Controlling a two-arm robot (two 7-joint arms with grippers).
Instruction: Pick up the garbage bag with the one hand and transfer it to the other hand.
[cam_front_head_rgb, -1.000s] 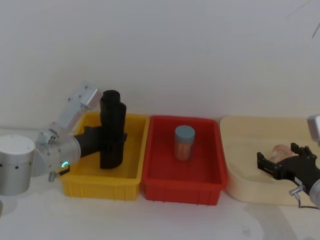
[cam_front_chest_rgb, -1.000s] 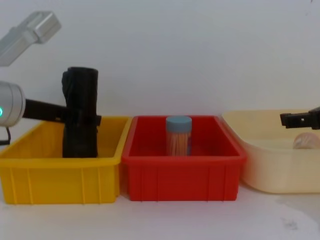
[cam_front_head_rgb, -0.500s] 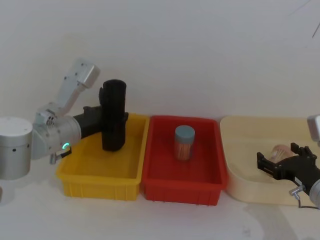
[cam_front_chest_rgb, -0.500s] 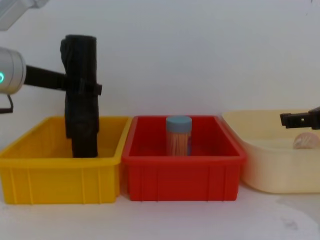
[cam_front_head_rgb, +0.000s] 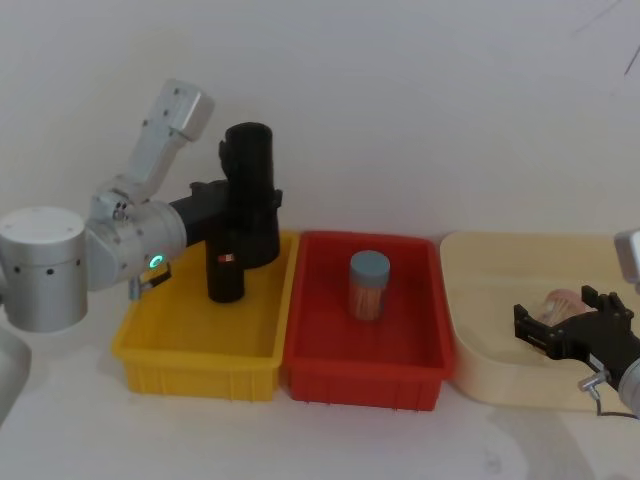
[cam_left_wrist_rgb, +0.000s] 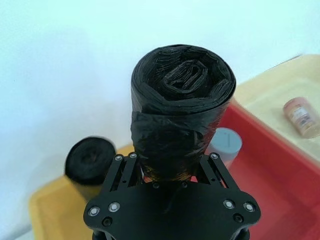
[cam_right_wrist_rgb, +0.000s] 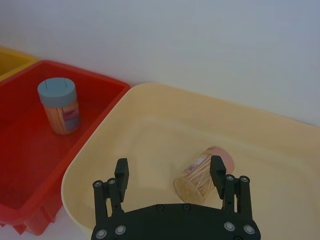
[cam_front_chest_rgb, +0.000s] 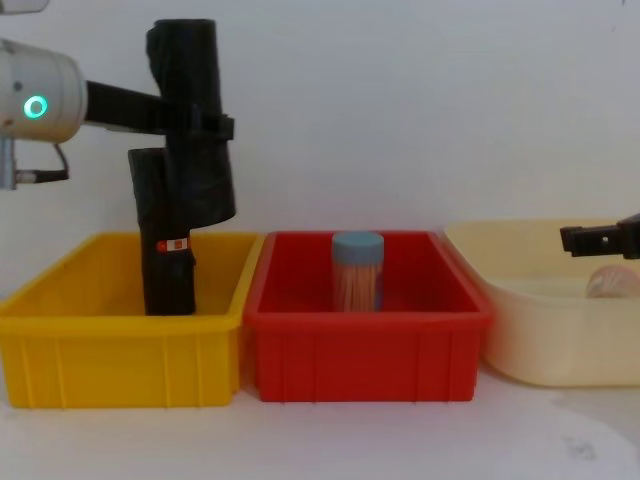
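Observation:
The garbage bag (cam_front_head_rgb: 249, 165) is a plain black wrinkled roll, held upright in the air above the yellow bin (cam_front_head_rgb: 190, 350). My left gripper (cam_front_head_rgb: 250, 200), on the arm with the green ring, is shut around its middle. From the chest, the garbage bag (cam_front_chest_rgb: 188, 90) hangs clear of the bin with the left gripper (cam_front_chest_rgb: 195, 122) clamping it. The left wrist view looks onto the top of the garbage bag (cam_left_wrist_rgb: 182, 100) between the fingers (cam_left_wrist_rgb: 124, 167). My right gripper (cam_front_head_rgb: 560, 330) hovers open over the cream tray (cam_front_head_rgb: 480, 300), far to the right.
A second black roll with a red-and-white sticker (cam_front_chest_rgb: 165, 250) stands in the yellow bin. The red bin (cam_front_head_rgb: 400, 380) holds an upright toothpick jar (cam_front_head_rgb: 368, 285). Another jar (cam_right_wrist_rgb: 202, 172) lies in the cream tray below the right gripper (cam_right_wrist_rgb: 169, 172).
My left gripper has lifted the garbage bag up out of the yellow bin and slightly right, uncovering the sticker roll behind it. The right arm has not moved.

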